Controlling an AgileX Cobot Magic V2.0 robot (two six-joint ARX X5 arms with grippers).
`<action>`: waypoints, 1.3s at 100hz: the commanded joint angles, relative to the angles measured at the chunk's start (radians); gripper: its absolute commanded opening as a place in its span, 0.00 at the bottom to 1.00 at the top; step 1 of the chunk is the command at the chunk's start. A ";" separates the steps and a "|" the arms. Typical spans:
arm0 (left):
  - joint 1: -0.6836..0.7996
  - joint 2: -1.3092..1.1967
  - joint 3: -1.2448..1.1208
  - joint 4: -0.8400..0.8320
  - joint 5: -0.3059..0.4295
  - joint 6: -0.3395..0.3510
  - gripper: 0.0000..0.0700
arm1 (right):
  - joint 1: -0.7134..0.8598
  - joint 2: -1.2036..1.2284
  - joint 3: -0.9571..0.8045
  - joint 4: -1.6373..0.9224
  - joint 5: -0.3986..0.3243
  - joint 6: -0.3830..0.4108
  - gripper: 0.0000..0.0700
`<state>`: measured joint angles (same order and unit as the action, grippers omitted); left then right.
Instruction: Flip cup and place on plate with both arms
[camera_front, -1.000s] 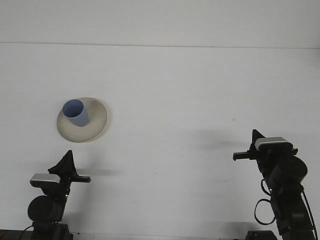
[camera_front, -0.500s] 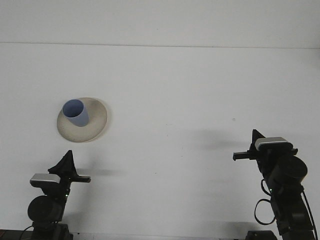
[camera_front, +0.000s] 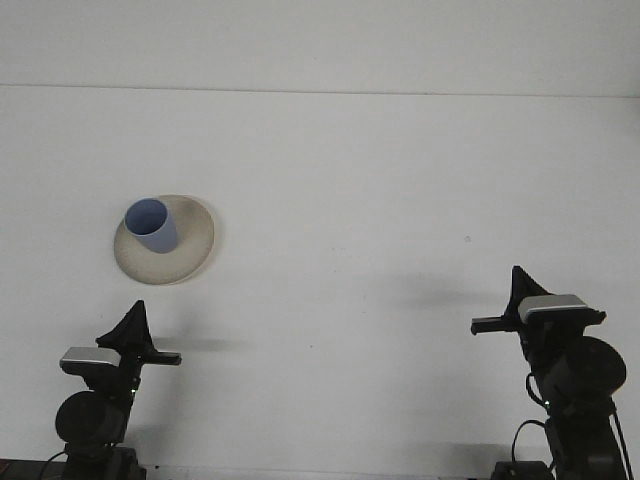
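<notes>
Cup upright on plate, both pincers clear

The cup (camera_front: 151, 225) is seen on the plate (camera_front: 193, 243), ahead of the left pincer (camera_front: 133, 331); the right pincer (camera_front: 517, 296) is far off. Pincer states cannot be told. Light, rigid; best gripped at the wall.

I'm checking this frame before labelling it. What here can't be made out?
- Left pincer, front view: seen end-on as a dark wedge, so its opening is unreadable.
- Right pincer: same.
- Blue cup on the plate: its base is hidden by its own wall.
- Both arm bases: cut off by the bottom edge.
</notes>
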<state>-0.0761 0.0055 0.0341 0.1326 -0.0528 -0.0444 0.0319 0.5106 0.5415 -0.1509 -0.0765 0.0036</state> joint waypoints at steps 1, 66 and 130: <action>0.001 -0.002 -0.020 0.011 0.000 -0.010 0.02 | 0.000 -0.031 -0.032 0.029 0.002 -0.002 0.00; 0.001 -0.002 -0.020 0.011 0.000 -0.010 0.02 | -0.040 -0.513 -0.417 0.182 0.002 -0.001 0.00; 0.001 -0.002 -0.019 0.011 0.000 -0.010 0.02 | -0.043 -0.510 -0.529 0.330 0.002 0.000 0.00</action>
<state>-0.0761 0.0055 0.0341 0.1310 -0.0528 -0.0448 -0.0093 0.0017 0.0147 0.1680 -0.0757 0.0036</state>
